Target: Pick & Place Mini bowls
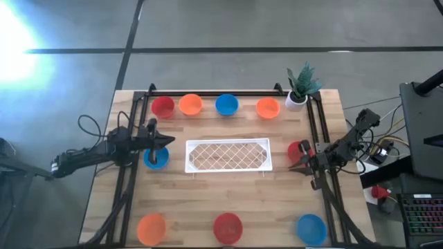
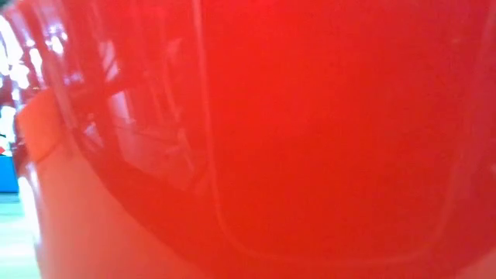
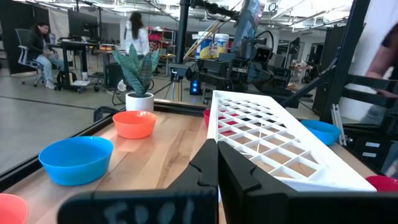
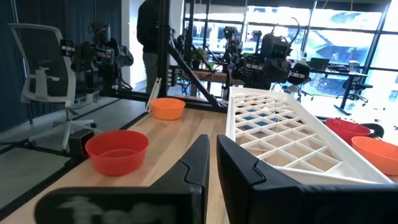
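Several mini bowls sit upright on the table. Along the far edge are a red bowl (image 1: 163, 106), an orange bowl (image 1: 190, 104), a blue bowl (image 1: 226, 104) and an orange bowl (image 1: 267, 107). Near the front edge are an orange bowl (image 1: 151, 227), a red bowl (image 1: 228, 227) and a blue bowl (image 1: 311, 229). My left gripper (image 1: 166, 142) is shut, over the far rim of a blue bowl (image 1: 155, 159) left of the tray. My right gripper (image 1: 299, 168) is shut, beside a red bowl (image 1: 297, 148) right of the tray. The low view is filled by a red bowl (image 2: 271, 132).
A white lattice tray (image 1: 228, 155) lies in the table's middle between the two grippers, also seen in the wrist views (image 3: 280, 140) (image 4: 292, 146). A potted plant (image 1: 300, 86) stands at the far right corner. Black frame rails (image 1: 208, 93) run along the table's sides. People are in the room beyond.
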